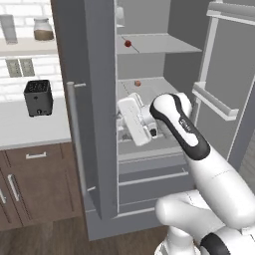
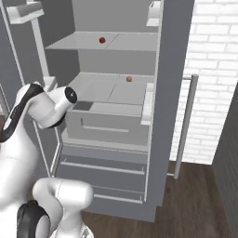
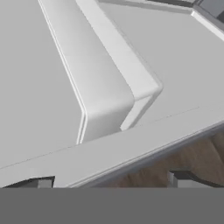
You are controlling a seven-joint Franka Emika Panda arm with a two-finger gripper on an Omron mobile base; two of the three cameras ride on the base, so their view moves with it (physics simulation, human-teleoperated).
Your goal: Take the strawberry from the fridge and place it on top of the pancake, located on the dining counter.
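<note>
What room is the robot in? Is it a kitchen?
Yes, it looks like a kitchen. There's a tall grey fridge with its doors open and a small red strawberry on a shelf. Beside it a black toaster sits on a white counter over brown cabinets.

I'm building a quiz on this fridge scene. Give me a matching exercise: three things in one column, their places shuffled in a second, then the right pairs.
Things:
1. strawberry
2. orange-brown ball
3. black toaster

Places:
A. white counter beside the fridge
B. upper fridge shelf
C. lower fridge shelf

Pairs: 1-B, 2-C, 3-A
</note>
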